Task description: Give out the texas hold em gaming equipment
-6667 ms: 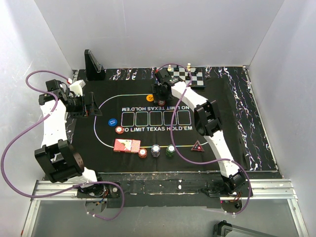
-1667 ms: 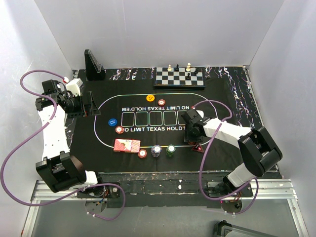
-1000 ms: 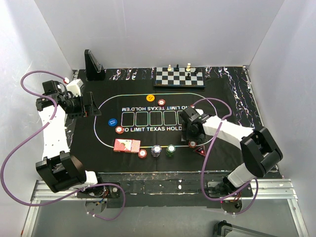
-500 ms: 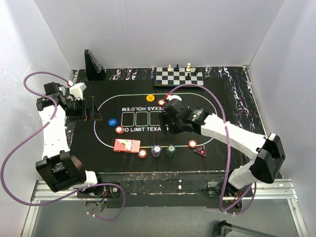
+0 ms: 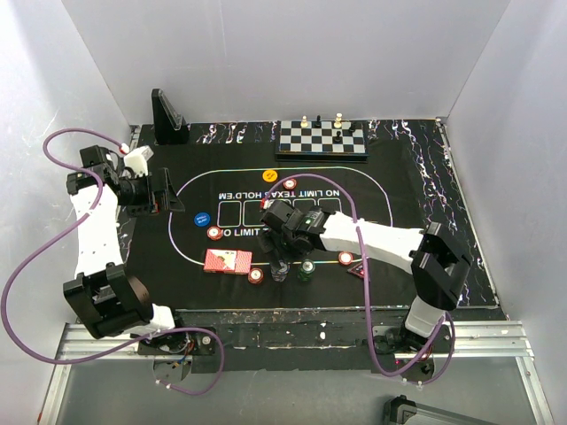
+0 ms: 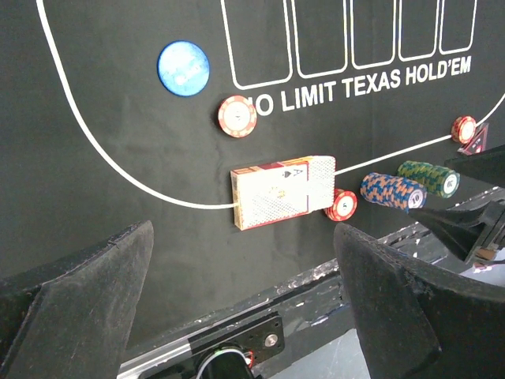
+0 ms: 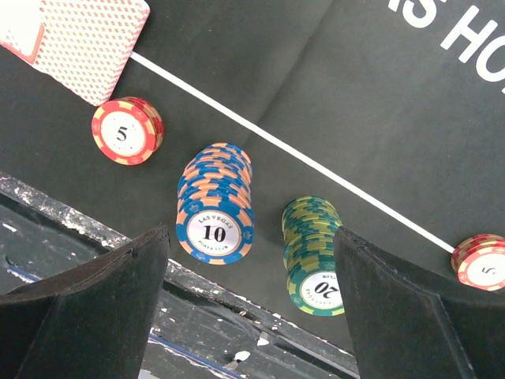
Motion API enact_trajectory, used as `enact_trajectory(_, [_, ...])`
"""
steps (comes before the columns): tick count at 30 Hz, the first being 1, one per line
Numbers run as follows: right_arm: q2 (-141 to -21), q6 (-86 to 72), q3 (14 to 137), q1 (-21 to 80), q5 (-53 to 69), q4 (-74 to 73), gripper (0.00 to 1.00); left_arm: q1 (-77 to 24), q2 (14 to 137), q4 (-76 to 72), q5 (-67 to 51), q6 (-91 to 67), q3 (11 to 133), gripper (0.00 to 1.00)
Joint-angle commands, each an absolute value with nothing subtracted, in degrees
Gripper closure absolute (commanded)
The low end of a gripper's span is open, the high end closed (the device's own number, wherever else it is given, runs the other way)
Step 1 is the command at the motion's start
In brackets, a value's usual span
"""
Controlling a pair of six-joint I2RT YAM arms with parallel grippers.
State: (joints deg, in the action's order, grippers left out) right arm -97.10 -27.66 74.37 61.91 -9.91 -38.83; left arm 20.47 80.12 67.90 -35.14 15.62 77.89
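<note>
The red-backed playing cards (image 5: 227,262) lie on the mat's near side, also in the left wrist view (image 6: 282,190). A blue-orange chip stack (image 7: 215,204) and a green chip stack (image 7: 314,254) stand right of them, with a few red chips (image 7: 126,130) between cards and stacks. My right gripper (image 7: 251,237) is open and empty, hovering over the two stacks (image 5: 280,270). A red chip (image 5: 345,258) lies beside the dark red triangular marker (image 5: 357,270). My left gripper (image 5: 162,197) is open and empty at the mat's left edge, high above it (image 6: 243,233).
Single chips lie on the mat: blue (image 5: 202,218), red (image 5: 214,233), orange (image 5: 269,175), red (image 5: 290,183). The chessboard (image 5: 322,139) stands at the back, a black stand (image 5: 166,115) at the back left. The table's near edge runs just below the stacks.
My right gripper has swept left from beside the triangular marker to over the two chip stacks. A red chip now lies uncovered beside the marker. The left arm has barely moved.
</note>
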Motion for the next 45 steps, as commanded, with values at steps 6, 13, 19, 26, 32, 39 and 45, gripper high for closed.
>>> enact_trajectory(6, [-99.58,-25.05,78.66,63.89,-6.07,-36.83,0.11,20.65,78.14,63.98,-36.83,10.72,79.72,0.0])
enact_trajectory(13, [-102.22,-25.05,79.19,64.69,-6.5,-37.35,0.16,20.65,77.17,64.34,-35.95,10.11,80.77,0.0])
enact_trajectory(19, [-103.53,-24.61,78.84,64.69,-7.29,-36.91,0.21,20.74,76.82,63.63,-36.47,8.27,80.95,0.0])
enact_trajectory(26, [-103.71,-24.7,78.66,64.69,-7.56,-36.56,0.33,20.74,76.55,63.46,-35.95,8.09,81.82,0.0])
enact_trajectory(32, [-103.62,-24.7,78.05,64.69,-7.3,-36.39,0.42,20.66,76.55,63.72,-36.04,8.26,82.18,0.0])
enact_trajectory(39, [-102.92,-25.14,77.69,64.69,-8.0,-36.3,0.54,20.66,76.82,63.63,-35.95,8.35,82.35,0.0])
enact_trajectory(45, [-102.74,-25.14,77.78,64.69,-9.58,-36.91,0.66,20.65,76.64,63.37,-36.04,8.26,82.09,0.0])
